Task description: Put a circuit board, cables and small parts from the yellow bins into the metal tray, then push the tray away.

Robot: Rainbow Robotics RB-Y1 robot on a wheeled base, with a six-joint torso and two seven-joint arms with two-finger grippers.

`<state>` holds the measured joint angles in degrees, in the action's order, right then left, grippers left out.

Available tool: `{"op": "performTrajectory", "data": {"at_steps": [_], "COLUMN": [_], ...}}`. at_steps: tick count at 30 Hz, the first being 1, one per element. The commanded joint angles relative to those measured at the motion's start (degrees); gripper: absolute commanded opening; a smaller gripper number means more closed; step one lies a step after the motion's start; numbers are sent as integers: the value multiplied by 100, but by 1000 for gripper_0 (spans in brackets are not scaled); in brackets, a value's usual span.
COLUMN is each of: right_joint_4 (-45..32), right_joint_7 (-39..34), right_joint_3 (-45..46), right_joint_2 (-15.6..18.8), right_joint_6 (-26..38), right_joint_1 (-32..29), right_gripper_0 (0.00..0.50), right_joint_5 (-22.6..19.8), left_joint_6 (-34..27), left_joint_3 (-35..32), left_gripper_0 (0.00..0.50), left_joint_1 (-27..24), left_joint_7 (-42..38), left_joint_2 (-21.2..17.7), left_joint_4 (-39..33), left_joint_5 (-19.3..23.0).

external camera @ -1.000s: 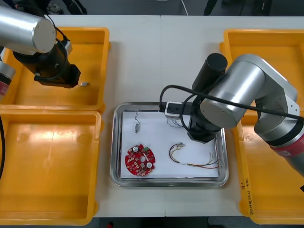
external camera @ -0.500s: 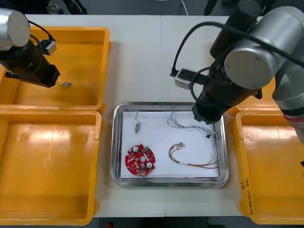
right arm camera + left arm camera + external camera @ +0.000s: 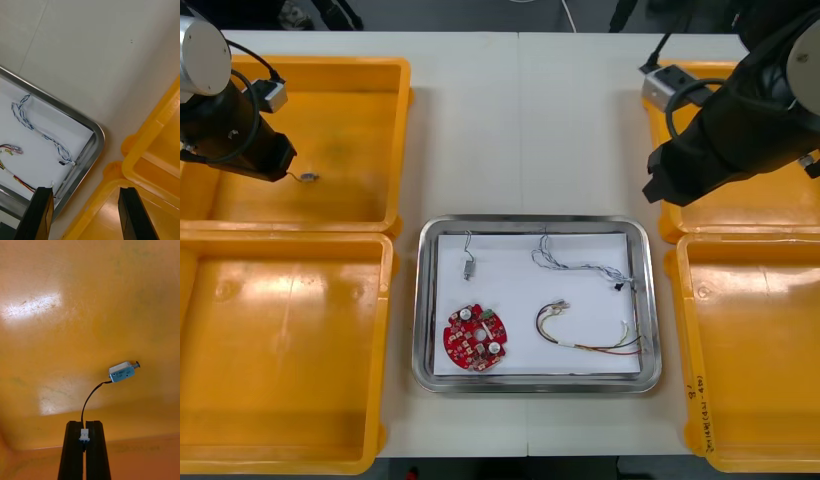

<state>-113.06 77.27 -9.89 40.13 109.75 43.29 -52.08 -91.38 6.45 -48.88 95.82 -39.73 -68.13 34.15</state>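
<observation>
In the left wrist view my left gripper (image 3: 84, 437) is shut on the white plug of a small metal part (image 3: 122, 372), which lies at the end of its black wire on the far left bin's floor (image 3: 75, 315). From the front, that gripper (image 3: 286, 172) and the part (image 3: 311, 178) are inside the far left yellow bin (image 3: 370, 120). The metal tray (image 3: 421, 300) holds a red circuit board (image 3: 476, 338), a blue and white cable (image 3: 578, 264), a red and yellow cable (image 3: 585, 338) and another small metal part (image 3: 469, 266). My right gripper (image 3: 656, 191) is open and empty, beside the tray's far right corner (image 3: 95, 137).
Two yellow bins stand at each side; the near left bin (image 3: 280, 350) and the near right bin (image 3: 750, 350) look bare. The right bins' yellow rims (image 3: 150, 161) lie just beyond my right fingers (image 3: 132, 213). Bare table stretches beyond the tray.
My right arm has risen out of the tray and swung back right, leaving the blue and white cable there. My left gripper has drifted left dragging the small part along by its wire.
</observation>
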Motion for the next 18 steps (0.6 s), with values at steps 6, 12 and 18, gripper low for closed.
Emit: {"op": "performTrajectory", "data": {"at_steps": [6,12,18], "right_joint_4": [-278,-270,-270], "right_joint_7": [-749,-819,-863], "right_joint_3": [1033,1411,2009], "right_joint_2": [733,1076,1357], "right_joint_6": [25,25,25], "right_joint_1": [-400,-743,-1235], "right_gripper_0": [500,500,500], "right_joint_5": [-47,-100,-241], "left_joint_6": [76,129,120], "left_joint_3": [-153,-153,-311], "left_gripper_0": [500,500,500], "left_joint_1": [-175,-184,-192], "left_joint_7": [315,315,297], "left_joint_2": [-254,-254,-254], "left_joint_4": [-60,-60,-95], "left_joint_5": [-5,13,74]}}
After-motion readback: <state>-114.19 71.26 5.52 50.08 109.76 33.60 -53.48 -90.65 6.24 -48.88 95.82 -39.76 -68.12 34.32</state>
